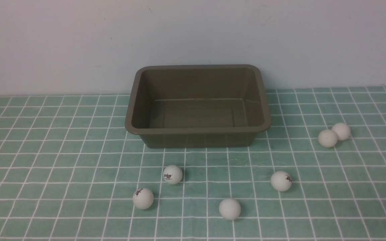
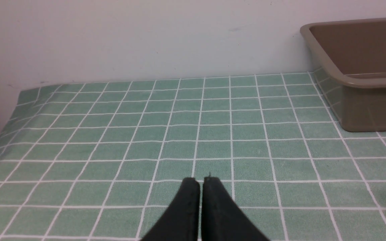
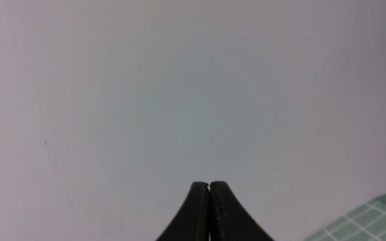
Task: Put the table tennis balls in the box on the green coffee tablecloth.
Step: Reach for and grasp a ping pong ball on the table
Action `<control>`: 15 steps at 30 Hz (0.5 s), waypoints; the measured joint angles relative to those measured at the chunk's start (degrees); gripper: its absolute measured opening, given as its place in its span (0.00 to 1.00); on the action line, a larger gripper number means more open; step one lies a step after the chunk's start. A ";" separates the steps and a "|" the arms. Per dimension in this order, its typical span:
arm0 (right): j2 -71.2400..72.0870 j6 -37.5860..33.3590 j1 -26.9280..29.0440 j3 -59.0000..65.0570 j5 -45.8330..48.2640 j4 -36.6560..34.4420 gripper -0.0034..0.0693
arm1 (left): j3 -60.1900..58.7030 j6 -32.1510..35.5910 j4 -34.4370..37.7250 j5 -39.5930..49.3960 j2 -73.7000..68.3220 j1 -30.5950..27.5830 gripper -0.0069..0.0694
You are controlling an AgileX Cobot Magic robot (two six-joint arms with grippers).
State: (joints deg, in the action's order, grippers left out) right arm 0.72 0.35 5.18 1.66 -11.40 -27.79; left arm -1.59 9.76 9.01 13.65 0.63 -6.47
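- All six balls (image 1: 173, 174) lie loose on the cloth (image 1: 62, 134). The box (image 1: 198, 129) sits empty at the back, close to the wall (image 1: 193, 33). By my reading, nothing is done yet.
- My left gripper (image 2: 201, 180) has its fingers (image 2: 189, 207) pressed together and holds nothing. It is low over bare cloth, with one ball at the edge of its wrist view and the box's corner beyond.
- My right gripper (image 3: 209, 183) is also pressed together and empty. It points at the wall with only a scrap of cloth in sight, so I'd be reaching blind until I swing it round.
- My main worry is that these balls roll. If I come down unopened or off-centre, I'd knock one away, perhaps off the cloth's near edge.
- The two balls far right sit touching or nearly so. Grabbing one would likely nudge the other.
- Smooth round plastic could squirt out of a pinch that misses the middle.
- Released from too high, a ball might bounce back out of the box.
- Dragging fingertips could ruck the cloth and set several balls rolling.
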 joint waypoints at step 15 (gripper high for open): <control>0.00 0.23 0.00 0.00 -9.96 -1.52 0.02 | 0.00 0.00 0.00 0.00 0.00 0.00 0.09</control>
State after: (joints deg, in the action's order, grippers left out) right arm 0.72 0.58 5.18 1.66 -21.35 -29.31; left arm -1.59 9.76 9.01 13.65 0.63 -6.47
